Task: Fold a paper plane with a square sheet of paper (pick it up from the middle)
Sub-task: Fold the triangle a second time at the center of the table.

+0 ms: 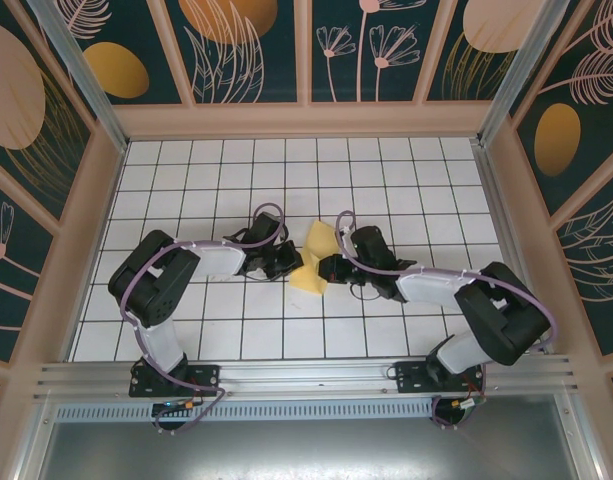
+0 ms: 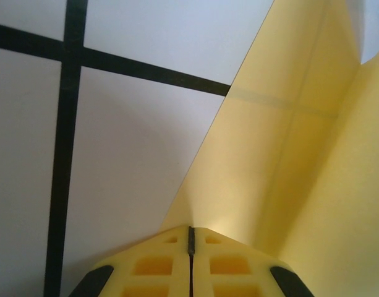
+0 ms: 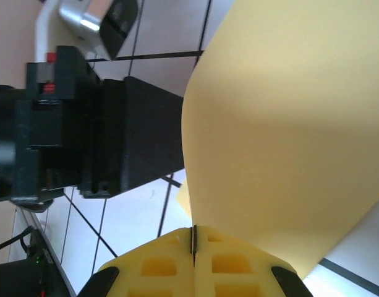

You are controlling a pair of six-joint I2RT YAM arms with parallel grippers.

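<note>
Near the middle of the table (image 1: pixel 236 180), the creased square sheet of paper (image 1: pixel 314 262) sits between the two arms, with the left tool (image 1: pixel 289 262) clenched on its left side and the right tool (image 1: pixel 329 268) clenched on its right side.

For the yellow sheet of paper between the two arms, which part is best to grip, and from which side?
Grip the sheet of paper at its thin side edges, coming in level from left and right. It stands bent up from the table, so its edges offer a thin lip to pinch. The left pincer and right pincer are shut on it so.
</note>
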